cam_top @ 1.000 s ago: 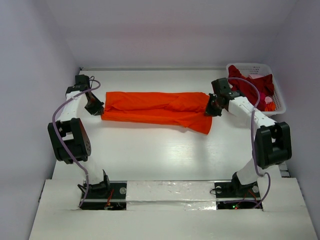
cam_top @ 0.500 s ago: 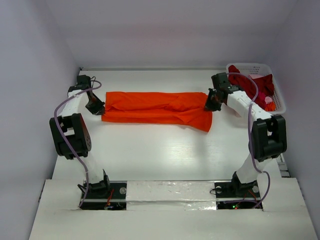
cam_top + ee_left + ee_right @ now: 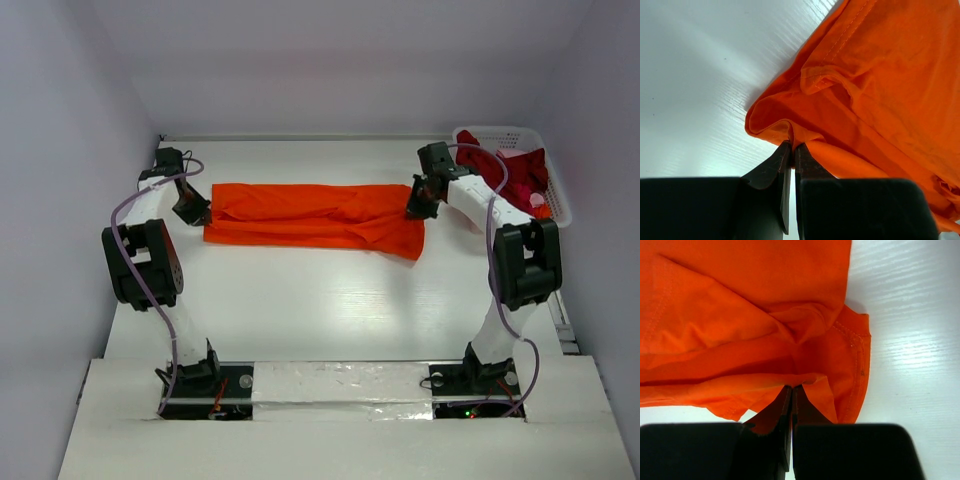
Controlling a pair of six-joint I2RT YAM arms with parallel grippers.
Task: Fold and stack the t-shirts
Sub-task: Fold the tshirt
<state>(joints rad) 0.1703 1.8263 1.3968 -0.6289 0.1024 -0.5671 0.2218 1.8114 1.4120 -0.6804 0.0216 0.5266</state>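
Observation:
An orange t-shirt (image 3: 310, 216) is stretched into a long band across the far half of the table. My left gripper (image 3: 197, 213) is shut on its left end, a pinch of orange cloth (image 3: 790, 131) caught at the tips (image 3: 792, 146). At the right end my right gripper (image 3: 415, 208) is shut on the cloth too, the fabric (image 3: 765, 340) bunching at the fingertips (image 3: 791, 388). Dark red t-shirts (image 3: 505, 170) lie heaped in the basket at the far right.
A white lattice basket (image 3: 556, 196) stands at the far right corner, close behind the right arm. White walls close in the table at the back and both sides. Both arm bases (image 3: 190, 380) sit at the near edge.
The right gripper has carried the orange shirt's right end slightly away from the bases, toward the back wall. The shirt's front edge now lies farther from me and the band is narrower.

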